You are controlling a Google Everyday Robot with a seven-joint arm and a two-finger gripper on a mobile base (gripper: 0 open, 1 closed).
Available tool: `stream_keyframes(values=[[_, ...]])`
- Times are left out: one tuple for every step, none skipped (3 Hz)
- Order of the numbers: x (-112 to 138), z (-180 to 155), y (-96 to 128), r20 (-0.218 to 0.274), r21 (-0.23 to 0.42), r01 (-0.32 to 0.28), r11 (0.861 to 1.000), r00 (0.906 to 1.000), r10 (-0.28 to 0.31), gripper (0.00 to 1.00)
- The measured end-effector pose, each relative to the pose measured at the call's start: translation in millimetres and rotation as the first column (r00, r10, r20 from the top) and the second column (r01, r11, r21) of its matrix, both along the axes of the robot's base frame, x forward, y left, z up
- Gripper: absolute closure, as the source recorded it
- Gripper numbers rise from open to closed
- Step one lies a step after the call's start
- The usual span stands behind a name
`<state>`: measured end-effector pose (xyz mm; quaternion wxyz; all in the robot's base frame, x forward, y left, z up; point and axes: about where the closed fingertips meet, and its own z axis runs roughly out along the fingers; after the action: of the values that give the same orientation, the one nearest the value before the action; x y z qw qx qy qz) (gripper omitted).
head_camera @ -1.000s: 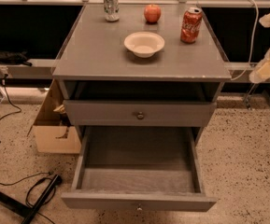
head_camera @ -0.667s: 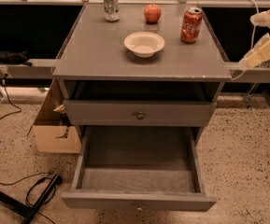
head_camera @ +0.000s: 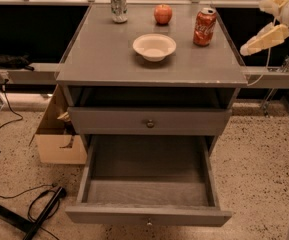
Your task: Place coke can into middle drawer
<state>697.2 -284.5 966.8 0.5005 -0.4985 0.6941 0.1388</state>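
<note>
Coke can (head_camera: 204, 26): upright at the back right of the tabletop (head_camera: 109, 59), near its right edge, well apart from my claw.
Claw (head_camera: 252, 27): mine, out past the tabletop's right edge at about the height of the Coke can, released, its two pale fingers (head_camera: 266, 36) spread with nothing between them.
Middle drawer (head_camera: 149, 216): pulled out wide below, its inside bare, round knob on the front panel.
Upper drawer (head_camera: 149, 121): pushed in, just above the open one.
Bowl (head_camera: 154, 47): cream, mid tabletop, to the left of and in front of the Coke can.
Apple (head_camera: 163, 14): red, at the back, between the two cans.
Silver-white can (head_camera: 118, 6): back left, upright.
In the way: nothing stands between my claw and the Coke can.
Floor: a cardboard box (head_camera: 59, 144) left of the cabinet, black cables (head_camera: 39, 209) further front.
Writing: white script on the red Coke can, too small for me to read; the silver-white can's label I cannot make out.
</note>
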Motion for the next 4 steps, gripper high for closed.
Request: stream_keyframes(values=[[4, 8, -2, 0.025, 0.006, 0.008, 1.0, 0.9996, -0.009, 0.0], [14, 6, -3, 0.039, 0.033, 0.026, 0.999, 0.9989, -0.027, 0.0], [50, -6, -9, 0.054, 0.17, 0.098, 0.981, 0.9927, -0.108, 0.0], [115, -15, -10, 0.086, 0.33, 0.196, 0.924, 0.9681, -0.236, 0.0]])
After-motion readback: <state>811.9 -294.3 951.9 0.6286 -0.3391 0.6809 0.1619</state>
